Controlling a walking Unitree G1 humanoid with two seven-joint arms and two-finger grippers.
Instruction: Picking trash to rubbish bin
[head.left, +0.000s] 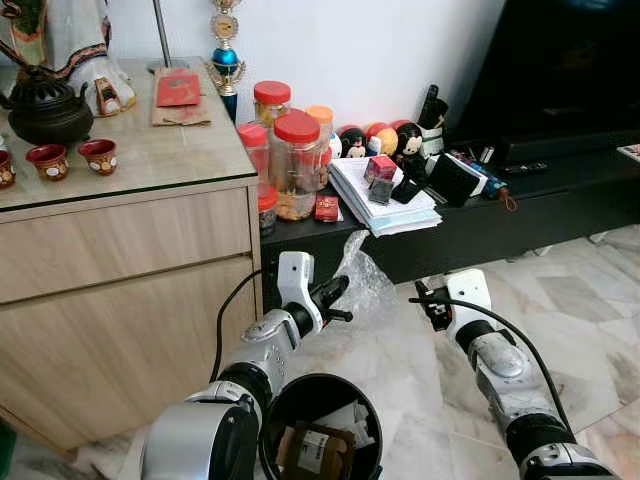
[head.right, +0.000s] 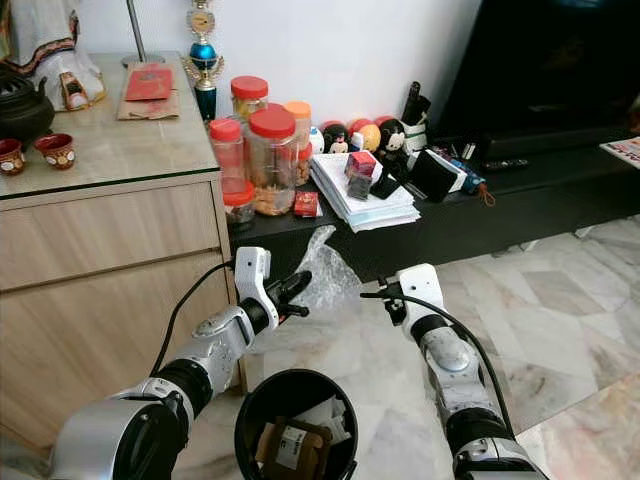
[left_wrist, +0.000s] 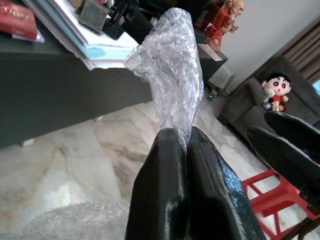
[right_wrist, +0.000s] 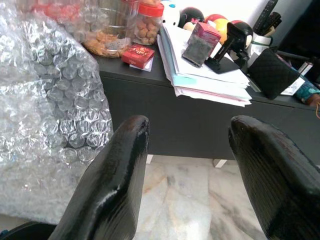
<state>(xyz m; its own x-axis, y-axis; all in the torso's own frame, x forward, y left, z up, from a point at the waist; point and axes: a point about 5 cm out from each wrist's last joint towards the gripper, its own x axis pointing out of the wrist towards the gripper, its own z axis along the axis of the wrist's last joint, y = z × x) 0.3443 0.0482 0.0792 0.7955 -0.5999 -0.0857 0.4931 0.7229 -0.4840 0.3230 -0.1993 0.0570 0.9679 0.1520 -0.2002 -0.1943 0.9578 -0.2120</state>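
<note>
Pale marble floor (head.left: 420, 370) lies under me, with a low black TV bench (head.left: 470, 225) ahead carrying a stack of papers (head.left: 385, 200) and red-lidded snack jars (head.left: 295, 165), and a wooden cabinet (head.left: 120, 290) off to my left. My left gripper (head.left: 335, 297) is pinched tight on a sheet of bubble wrap (head.left: 362, 280), which rises crumpled just beyond my fingertips and hangs below them. My right gripper (head.left: 432, 303) hovers beside it with its fingers (right_wrist: 112, 175) spread and nothing between them. The black rubbish bin (head.left: 290, 400) sits below my left forearm, already holding cardboard. I judge the wrap nearly weightless, soft and springy; the bunched edge I hold is the surest grip.
</note>
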